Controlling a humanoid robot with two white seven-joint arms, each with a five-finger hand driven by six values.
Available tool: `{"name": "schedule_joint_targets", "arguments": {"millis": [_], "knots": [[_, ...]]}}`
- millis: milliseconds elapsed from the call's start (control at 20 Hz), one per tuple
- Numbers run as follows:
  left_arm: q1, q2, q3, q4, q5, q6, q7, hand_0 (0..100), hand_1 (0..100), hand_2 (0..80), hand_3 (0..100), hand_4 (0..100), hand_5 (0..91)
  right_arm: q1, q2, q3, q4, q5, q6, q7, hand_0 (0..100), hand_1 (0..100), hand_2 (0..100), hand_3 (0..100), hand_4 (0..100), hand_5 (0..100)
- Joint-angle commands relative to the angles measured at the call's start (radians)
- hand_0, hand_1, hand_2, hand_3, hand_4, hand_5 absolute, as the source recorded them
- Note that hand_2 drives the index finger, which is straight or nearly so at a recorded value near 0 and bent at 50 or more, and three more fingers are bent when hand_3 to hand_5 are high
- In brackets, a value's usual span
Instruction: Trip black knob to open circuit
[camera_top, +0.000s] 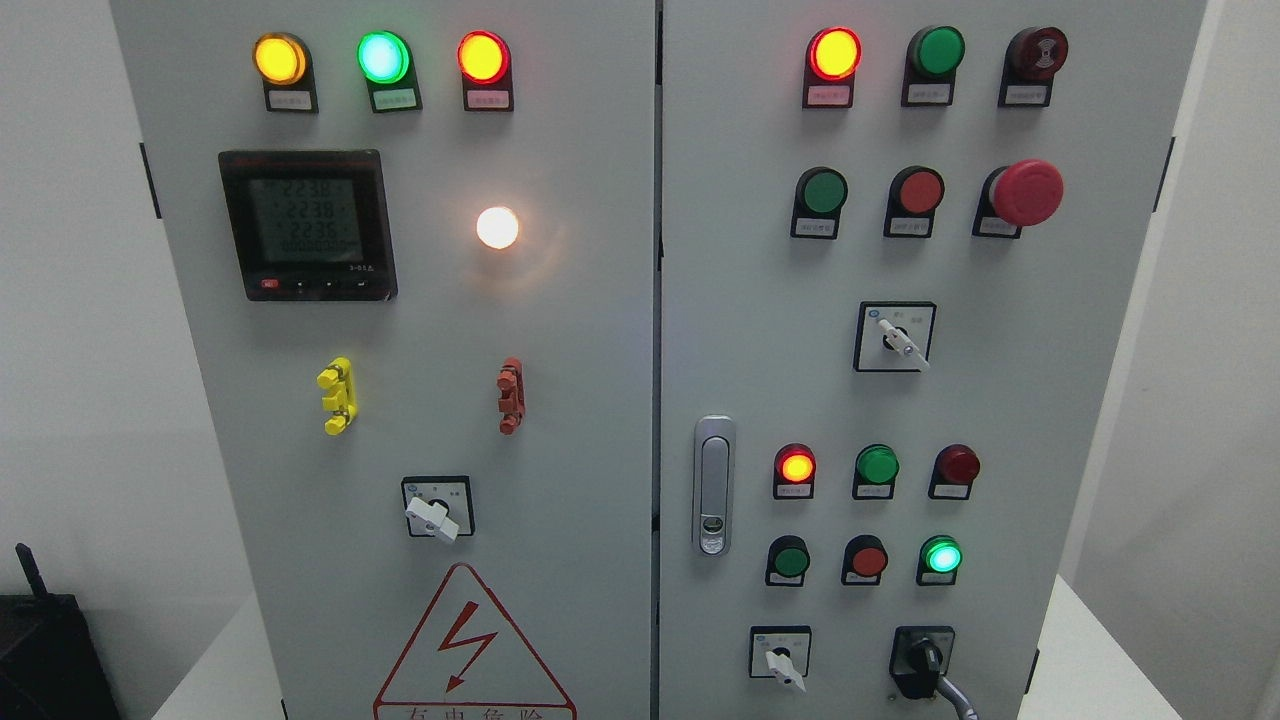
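Observation:
The black knob (922, 660) sits at the bottom right of the right cabinet door (1000, 400), on a black square plate. Its handle points down and slightly right. A thin grey curved part (958, 697) comes up from the bottom edge and ends at the knob's lower right. It may be a finger of my right hand, but too little shows to tell. No arm or palm shows. My left hand is out of view.
A white-handled selector switch (782, 662) is left of the knob, with another (897, 340) higher up. Lit and unlit lamps and buttons, a red mushroom stop button (1027, 192), the door latch (713, 485) and a meter (308, 225) share the doors. A black device (45, 650) stands at lower left.

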Motion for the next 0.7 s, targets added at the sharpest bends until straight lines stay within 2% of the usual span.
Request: {"name": "schedule_joint_targets", "arguments": {"millis": [0, 300, 650], "knots": [[0.0, 0.0, 0.001, -0.016, 0.0, 0.0, 0.0, 12, 39, 0.0, 0, 0, 0.0, 0.012, -0.019, -0.012, -0.004, 0.0, 0.001, -0.004, 0, 0, 7, 100, 100, 97], [0.0, 0.0, 0.001, -0.016, 0.0, 0.0, 0.0, 12, 39, 0.0, 0, 0, 0.0, 0.027, -0.019, -0.026, -0.031, -0.001, 0.001, -0.004, 0, 0, 6, 100, 100, 97], [0.0, 0.0, 0.001, -0.016, 0.0, 0.0, 0.0, 12, 39, 0.0, 0, 0, 0.0, 0.095, -0.017, -0.028, -0.1, -0.001, -0.001, -0.002, 0, 0, 5, 100, 98, 95]]}}
